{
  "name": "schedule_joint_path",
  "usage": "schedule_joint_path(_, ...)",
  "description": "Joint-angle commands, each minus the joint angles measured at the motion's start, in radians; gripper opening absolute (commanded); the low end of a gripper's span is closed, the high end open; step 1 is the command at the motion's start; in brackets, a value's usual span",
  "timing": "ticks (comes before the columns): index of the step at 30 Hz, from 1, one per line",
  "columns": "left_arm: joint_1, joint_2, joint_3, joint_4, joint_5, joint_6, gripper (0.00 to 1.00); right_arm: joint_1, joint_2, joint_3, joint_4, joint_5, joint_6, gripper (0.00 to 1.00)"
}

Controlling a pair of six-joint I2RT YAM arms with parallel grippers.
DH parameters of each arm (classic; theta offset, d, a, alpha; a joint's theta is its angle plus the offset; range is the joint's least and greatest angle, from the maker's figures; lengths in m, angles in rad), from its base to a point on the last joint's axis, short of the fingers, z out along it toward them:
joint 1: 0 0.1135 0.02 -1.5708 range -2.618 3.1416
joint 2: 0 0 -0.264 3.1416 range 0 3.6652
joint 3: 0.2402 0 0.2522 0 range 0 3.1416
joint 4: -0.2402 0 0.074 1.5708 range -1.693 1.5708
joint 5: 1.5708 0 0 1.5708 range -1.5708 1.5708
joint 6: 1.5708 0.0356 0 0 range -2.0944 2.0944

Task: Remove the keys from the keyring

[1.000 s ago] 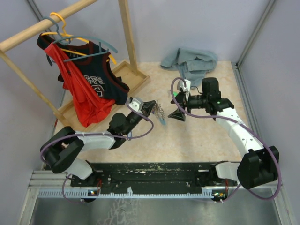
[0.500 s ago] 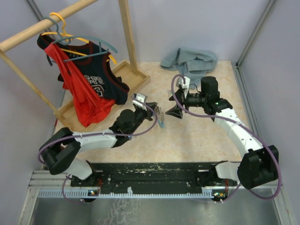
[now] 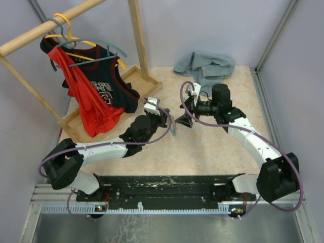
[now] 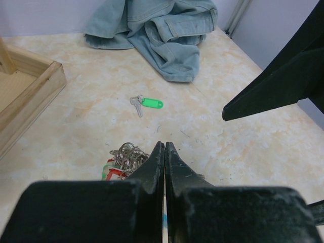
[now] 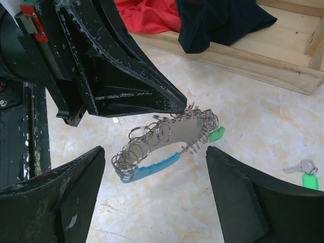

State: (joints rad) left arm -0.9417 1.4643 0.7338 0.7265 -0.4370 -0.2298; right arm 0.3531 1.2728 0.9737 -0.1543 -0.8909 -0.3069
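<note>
The keyring [image 5: 167, 132] is a silvery loop with a blue strip, strung with several small rings and a green tag [image 5: 216, 133]. It hangs above the table from my left gripper [image 3: 169, 120], which is shut on its top edge. In the left wrist view the rings and red and green tags [image 4: 119, 161] hang just left of the shut fingertips [image 4: 158, 152]. My right gripper [image 5: 155, 150] is open, its fingers just to the right of the bunch without touching it. One of the keys [image 4: 135, 105], with a green tag, lies loose on the table.
A crumpled denim garment [image 3: 205, 66] lies at the back of the table. At the left a wooden clothes rack [image 3: 136, 38] holds jerseys [image 3: 93, 96] on hangers, and its tray base [image 4: 35, 93] stands close behind the grippers. Grey walls enclose the table.
My left arm has kept the keyring in nearly the same place. The right gripper has moved left, still open, and now nears the bunch.
</note>
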Motion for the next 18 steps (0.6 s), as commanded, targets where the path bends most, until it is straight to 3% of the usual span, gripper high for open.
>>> schedule_joint_path(1,-0.012,-0.019,0.062,0.004,-0.044,-0.034,0.00,0.032,0.001,-0.014,0.072,0.010,0.029,0.81)
schedule_joint_path(8,-0.017,-0.031,0.067,0.000,-0.058,-0.040,0.00,0.072,0.021,-0.032,0.121,0.074,0.065,0.81)
schedule_joint_path(18,-0.020,-0.054,0.071,-0.011,-0.045,-0.064,0.00,0.106,0.039,-0.024,0.143,0.285,0.068,0.76)
